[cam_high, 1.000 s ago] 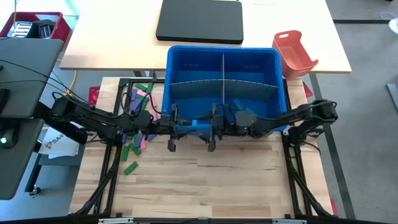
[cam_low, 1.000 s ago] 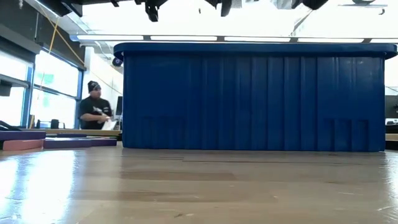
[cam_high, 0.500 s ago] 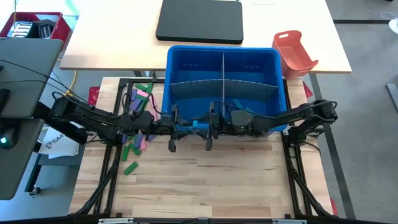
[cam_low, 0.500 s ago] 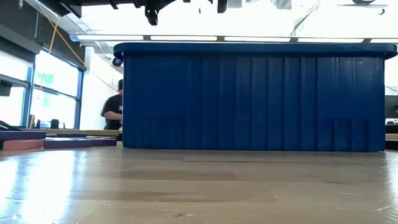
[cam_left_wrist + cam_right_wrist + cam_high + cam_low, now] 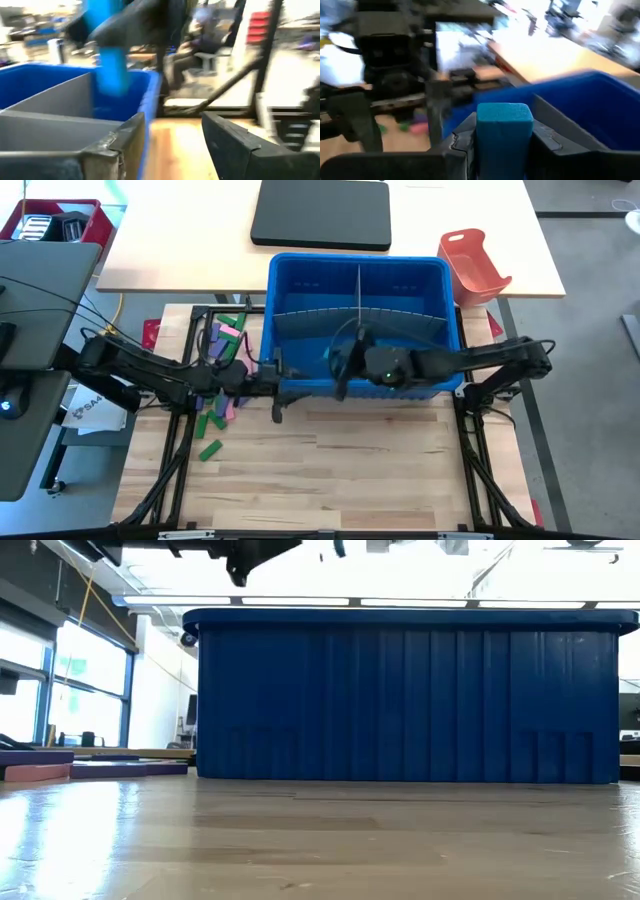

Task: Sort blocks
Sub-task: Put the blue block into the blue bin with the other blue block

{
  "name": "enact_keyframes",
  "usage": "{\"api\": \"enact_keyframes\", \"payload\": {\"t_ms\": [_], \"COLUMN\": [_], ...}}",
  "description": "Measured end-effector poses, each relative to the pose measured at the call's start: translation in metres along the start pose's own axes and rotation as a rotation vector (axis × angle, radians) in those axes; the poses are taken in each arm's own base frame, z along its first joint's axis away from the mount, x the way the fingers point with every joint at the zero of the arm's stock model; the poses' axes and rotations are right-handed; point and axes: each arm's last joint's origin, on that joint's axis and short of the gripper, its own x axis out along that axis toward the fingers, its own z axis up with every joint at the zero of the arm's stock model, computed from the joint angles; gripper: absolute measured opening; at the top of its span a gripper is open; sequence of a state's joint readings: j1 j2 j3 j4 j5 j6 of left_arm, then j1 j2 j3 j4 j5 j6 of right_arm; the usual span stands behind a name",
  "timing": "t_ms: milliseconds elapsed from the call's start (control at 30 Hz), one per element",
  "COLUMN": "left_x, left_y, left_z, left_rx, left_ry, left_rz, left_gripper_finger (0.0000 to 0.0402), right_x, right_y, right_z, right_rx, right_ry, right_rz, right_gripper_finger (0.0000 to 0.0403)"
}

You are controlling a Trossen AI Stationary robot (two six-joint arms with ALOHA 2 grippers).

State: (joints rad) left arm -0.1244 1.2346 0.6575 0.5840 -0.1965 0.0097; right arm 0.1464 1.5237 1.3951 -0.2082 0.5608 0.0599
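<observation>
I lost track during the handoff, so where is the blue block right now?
The blue block sits between the right gripper's fingers, over the blue bin's front left compartment in the high view, near the left gripper.

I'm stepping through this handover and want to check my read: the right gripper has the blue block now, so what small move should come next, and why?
Probably carry it further over the blue bin and release. The right gripper is shut on the blue block, poised above the bin's near edge by the grey divider. The left gripper stands open at the bin's front wall, already clear of the block.
</observation>
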Motion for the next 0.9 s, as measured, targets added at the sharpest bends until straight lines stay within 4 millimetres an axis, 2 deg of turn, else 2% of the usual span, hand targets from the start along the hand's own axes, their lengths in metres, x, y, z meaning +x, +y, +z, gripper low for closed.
{"api": "enact_keyframes", "payload": {"t_ms": [100, 200, 267, 333, 467, 633, 767, 900], "left_x": [-0.007, -0.014, -0.019, -0.022, -0.026, -0.027, -0.027, -0.027], "left_y": [0.004, 0.006, 0.008, 0.009, 0.009, 0.009, 0.009, 0.009], "left_z": [0.0, 0.001, 0.002, 0.004, 0.003, -0.001, -0.003, -0.003], "left_rx": [0.005, -0.001, 0.001, -0.008, -0.037, -0.028, -0.023, -0.023], "left_ry": [0.055, 0.108, 0.128, 0.134, 0.162, 0.207, 0.221, 0.222], "left_rz": [0.087, 0.14, 0.153, 0.157, 0.155, 0.156, 0.157, 0.157], "left_gripper_finger": [0.0195, 0.0196, 0.0196, 0.0196, 0.0197, 0.0197, 0.0197, 0.0197], "right_x": [-0.015, -0.028, -0.031, -0.03, -0.018, 0.003, 0.019, 0.023], "right_y": [-0.017, -0.045, -0.067, -0.091, -0.127, -0.149, -0.162, -0.168], "right_z": [0.021, 0.04, 0.042, 0.033, -0.009, -0.081, -0.126, -0.161], "right_rx": [0.026, 0.105, 0.14, 0.192, 0.287, 0.414, 0.549, 0.657], "right_ry": [0.112, 0.203, 0.28, 0.394, 0.688, 0.952, 0.975, 0.992], "right_rz": [-0.074, -0.143, -0.217, -0.276, -0.353, -0.357, -0.288, -0.293], "right_gripper_finger": [0.0099, 0.0099, 0.0099, 0.0099, 0.0099, 0.0099, 0.0099, 0.0099]}}
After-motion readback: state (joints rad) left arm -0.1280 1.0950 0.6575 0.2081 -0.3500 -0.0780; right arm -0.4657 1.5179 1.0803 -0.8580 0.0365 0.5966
